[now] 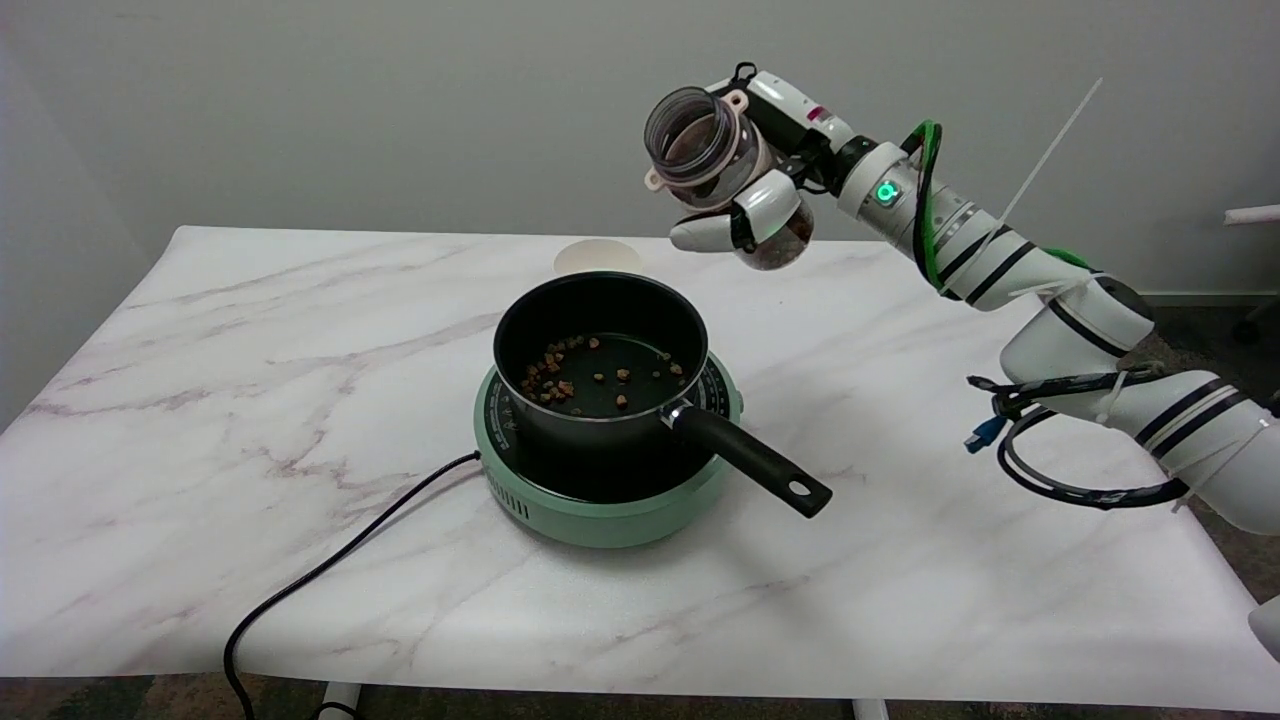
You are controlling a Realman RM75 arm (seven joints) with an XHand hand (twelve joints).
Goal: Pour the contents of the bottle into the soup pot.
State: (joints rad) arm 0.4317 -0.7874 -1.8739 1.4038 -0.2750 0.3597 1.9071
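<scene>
I see right hand [752, 205] gripping tilted bottle [700, 145] | above and right of soup pot [600, 350] | brown bits inside pot

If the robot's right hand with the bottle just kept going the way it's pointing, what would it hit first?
Probably nothing: the right hand, holding the clear plastic bottle, points up and left, toward open air and the plain grey wall. The black soup pot sits below, though depth is unclear.

The right arm [1010, 265] is built of white rounded segments ringed with black bands. A green light glows on its wrist section, and a green cable runs alongside. Black cables loop below the elbow, with white zip ties. The robot hand [755, 190] has white shells over black parts.
</scene>
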